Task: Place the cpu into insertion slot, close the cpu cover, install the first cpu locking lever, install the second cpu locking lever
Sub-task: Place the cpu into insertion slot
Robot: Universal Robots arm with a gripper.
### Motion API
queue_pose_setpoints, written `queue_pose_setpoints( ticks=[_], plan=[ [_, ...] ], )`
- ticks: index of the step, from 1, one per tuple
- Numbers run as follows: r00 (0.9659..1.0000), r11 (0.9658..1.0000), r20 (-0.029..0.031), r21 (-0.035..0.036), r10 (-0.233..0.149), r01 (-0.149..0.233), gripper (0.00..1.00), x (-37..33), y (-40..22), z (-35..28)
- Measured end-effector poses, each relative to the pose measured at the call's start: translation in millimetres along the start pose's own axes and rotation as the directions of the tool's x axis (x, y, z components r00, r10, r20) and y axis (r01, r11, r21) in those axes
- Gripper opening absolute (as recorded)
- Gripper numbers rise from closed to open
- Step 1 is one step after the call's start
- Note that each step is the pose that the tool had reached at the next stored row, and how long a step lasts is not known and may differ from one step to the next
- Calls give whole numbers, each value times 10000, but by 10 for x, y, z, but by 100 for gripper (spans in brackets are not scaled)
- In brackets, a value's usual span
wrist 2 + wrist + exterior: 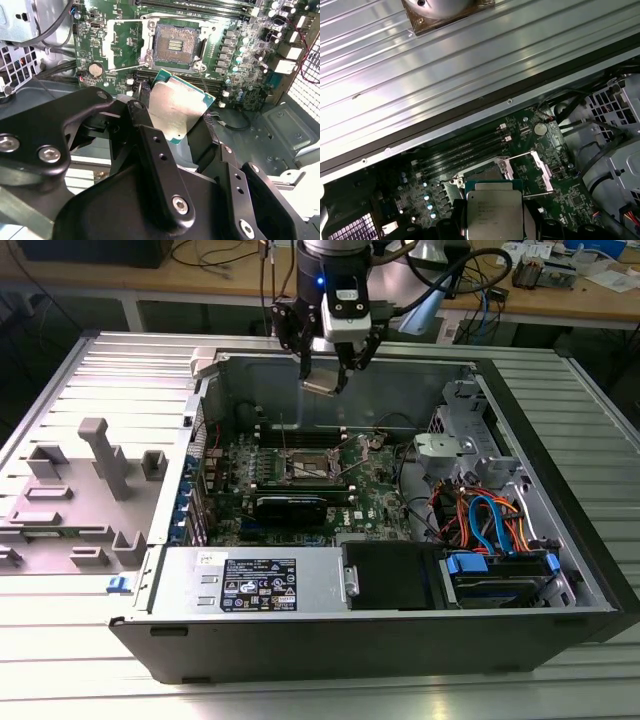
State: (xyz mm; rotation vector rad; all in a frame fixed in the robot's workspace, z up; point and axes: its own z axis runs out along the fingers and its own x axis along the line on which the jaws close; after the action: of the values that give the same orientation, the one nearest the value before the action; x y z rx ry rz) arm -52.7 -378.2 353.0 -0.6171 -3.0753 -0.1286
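Below the tool, the open black computer case leaves free room above the green motherboard, with its metal walls well apart from the fingers. Straight under the tool sits the square, dark-pinned insertion slot, bare, with the thin silver cpu cover swung open beside it. The tool pinches the small flat silver-grey cpu by opposite edges, clear of the board.
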Motion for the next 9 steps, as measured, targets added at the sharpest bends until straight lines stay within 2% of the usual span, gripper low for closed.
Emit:
queue_pose_setpoints(
  ticks=[9],
  plan=[
    [9998, 9998, 18, -4, 215, -215, 54, 26, -20, 15]
  ],
)
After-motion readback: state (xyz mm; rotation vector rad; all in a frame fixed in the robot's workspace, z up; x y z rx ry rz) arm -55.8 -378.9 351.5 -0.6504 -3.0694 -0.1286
